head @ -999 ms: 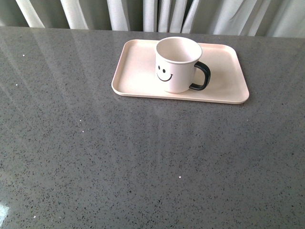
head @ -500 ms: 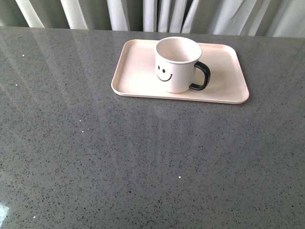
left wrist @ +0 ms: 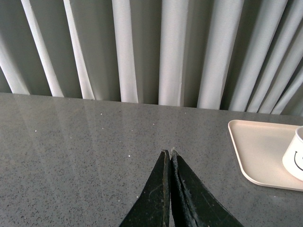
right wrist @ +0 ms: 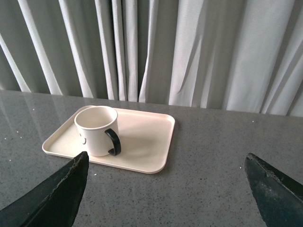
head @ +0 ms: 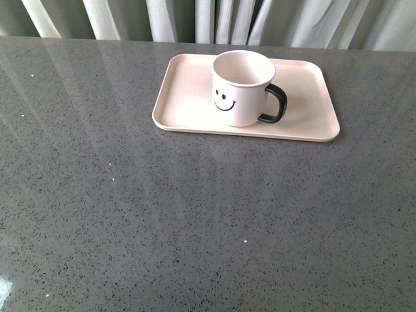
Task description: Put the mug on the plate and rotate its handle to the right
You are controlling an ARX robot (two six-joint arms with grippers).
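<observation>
In the front view neither arm shows. The cream-white mug point(head: 242, 88) stands upright on the pale pink rectangular plate point(head: 185, 101), roughly midway along it and close to its near rim. Its black smiley face point(head: 224, 101) is turned toward the camera and its black loop handle point(head: 277, 104) sticks out to the right. The plate lies flat on the speckled grey desk point(head: 195, 214) near the far edge, in front of pale pleated curtains point(head: 214, 18). In the left wrist view the left end effector point(left wrist: 169, 153) is held low over bare desk point(left wrist: 85, 142), pointing toward the curtains point(left wrist: 175, 52). Its two dark fingers point(left wrist: 187, 194) are pressed together to the tips with nothing between them. A corner of the plate point(left wrist: 255, 149) and a sliver of the mug point(left wrist: 296, 158) sit off to one side, well apart from it. In the right wrist view the right end effector point(right wrist: 165, 161) is drawn back from the plate point(right wrist: 147, 137) and aimed across the desk point(right wrist: 227, 156) at it. Its fingers point(right wrist: 61, 189) are spread wide and empty, framing plate and mug point(right wrist: 96, 130) without touching either. From here the handle point(right wrist: 114, 142) faces the camera.
</observation>
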